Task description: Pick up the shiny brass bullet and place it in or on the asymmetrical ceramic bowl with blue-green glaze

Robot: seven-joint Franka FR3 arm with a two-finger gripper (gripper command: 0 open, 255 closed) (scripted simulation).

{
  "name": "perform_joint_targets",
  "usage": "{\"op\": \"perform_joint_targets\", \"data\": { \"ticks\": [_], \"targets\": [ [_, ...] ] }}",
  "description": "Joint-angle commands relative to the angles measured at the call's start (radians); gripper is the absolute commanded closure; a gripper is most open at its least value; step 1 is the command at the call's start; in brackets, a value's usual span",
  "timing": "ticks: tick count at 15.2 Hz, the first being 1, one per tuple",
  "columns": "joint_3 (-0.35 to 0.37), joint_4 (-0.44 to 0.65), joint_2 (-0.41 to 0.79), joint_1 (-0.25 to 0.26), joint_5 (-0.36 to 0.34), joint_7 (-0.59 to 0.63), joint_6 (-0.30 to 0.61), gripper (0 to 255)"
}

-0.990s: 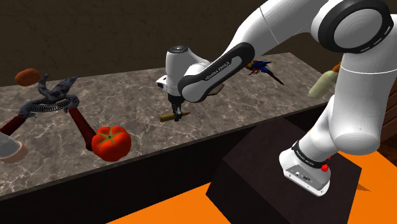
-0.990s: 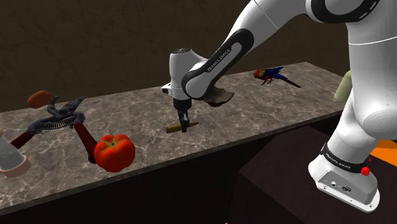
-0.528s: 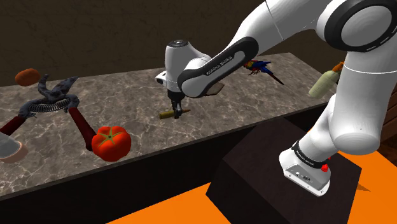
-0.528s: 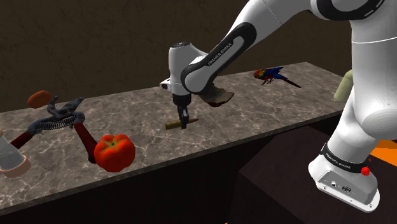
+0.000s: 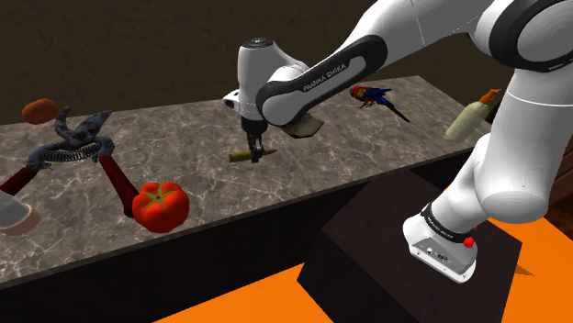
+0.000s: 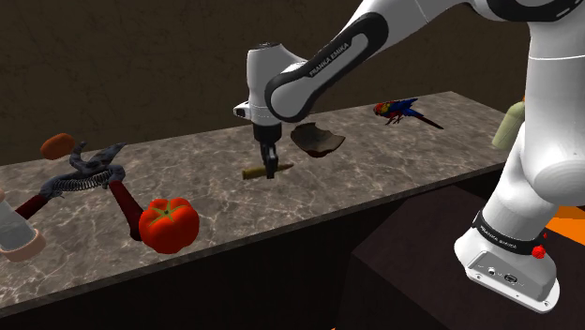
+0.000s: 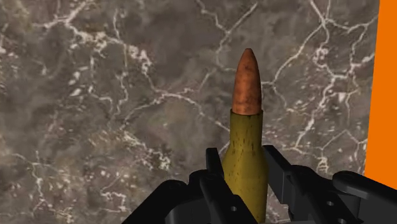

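Note:
The bullet [image 5: 241, 155], with a brass-yellow case and a coppery tip, hangs level just above the marble counter [image 5: 193, 183]. My gripper [image 5: 256, 154] points straight down and is shut on its middle. In the second exterior view the bullet [image 6: 254, 172] sticks out from the gripper [image 6: 270, 171] toward that view's left. From the wrist, the black fingers [image 7: 213, 167] clasp the bullet's case [image 7: 247, 143], the tip pointing away from the gripper [image 7: 243, 158]. The dark, uneven bowl [image 6: 317, 141] sits on the counter just beyond and to the right, partly behind the forearm in the shoulder view [image 5: 310, 128].
A red tomato [image 5: 161, 204] and red-handled pruning shears [image 5: 69, 147] lie toward the shoulder view's left. A toy parrot [image 5: 376, 96] and a pale bottle [image 5: 468, 119] stand at the right end. The counter's front edge [image 5: 275, 209] drops to an orange floor.
My gripper has risen a little with the bullet held in it, lifting it off the counter. The forearm has swung up, uncovering more of the bowl.

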Motion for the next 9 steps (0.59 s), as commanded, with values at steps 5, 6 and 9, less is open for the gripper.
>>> {"op": "perform_joint_targets", "data": {
  "ticks": [5,6,9],
  "targets": [
    [0.005,0.022,-0.048,-0.005,0.013,-0.007,-0.069,255],
    [0.006,0.026,-0.055,-0.005,0.014,-0.008,-0.080,255],
    [0.007,0.041,-0.075,-0.007,0.020,-0.011,-0.115,255]
  ]
}}
